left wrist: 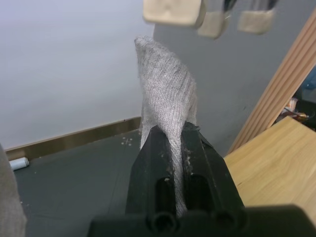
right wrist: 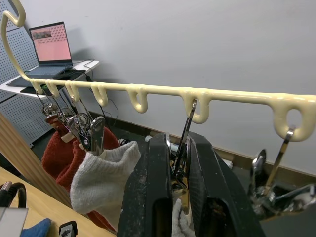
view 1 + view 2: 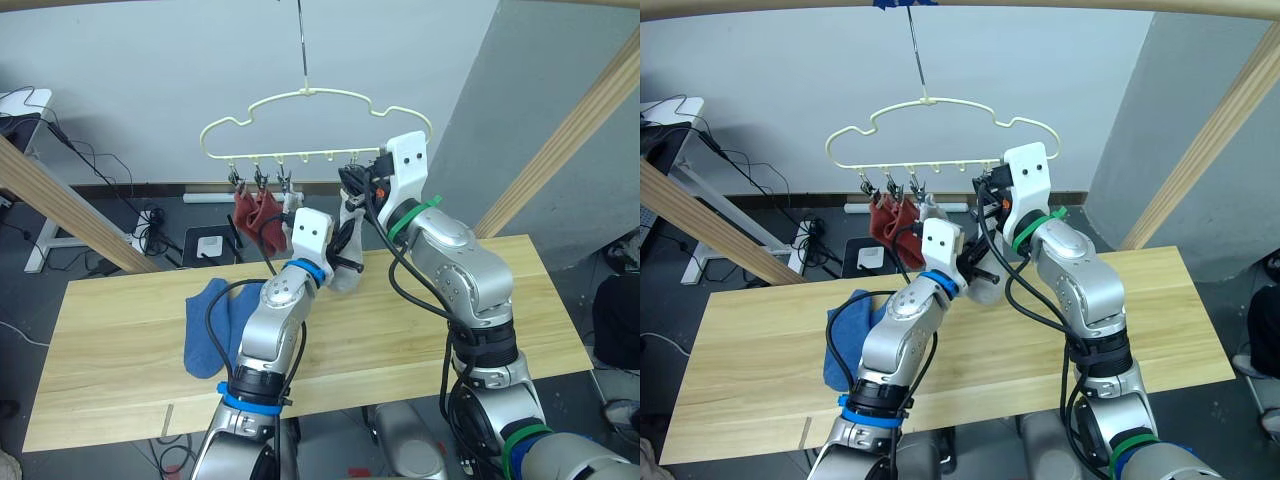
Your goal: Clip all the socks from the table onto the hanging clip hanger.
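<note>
The pale yellow clip hanger (image 3: 315,95) hangs over the far edge of the table (image 3: 100,350). Two rust red socks (image 3: 248,210) and a light grey sock (image 2: 106,173) hang from clips at its left end. My left gripper (image 1: 175,143) is shut on another light grey sock (image 1: 165,84), held upright just under the hanger's bar. Up at the bar (image 2: 158,90), my right gripper (image 2: 180,148) is shut on a metal clip (image 2: 190,111) directly above that sock. Two blue socks (image 3: 210,330) lie on the table's left half.
Thick wooden poles slant past on the left (image 3: 60,200) and on the right (image 3: 570,140). A laptop (image 2: 49,44) sits on a side desk at the left. Cables and a power strip (image 3: 150,225) lie on the floor behind the table.
</note>
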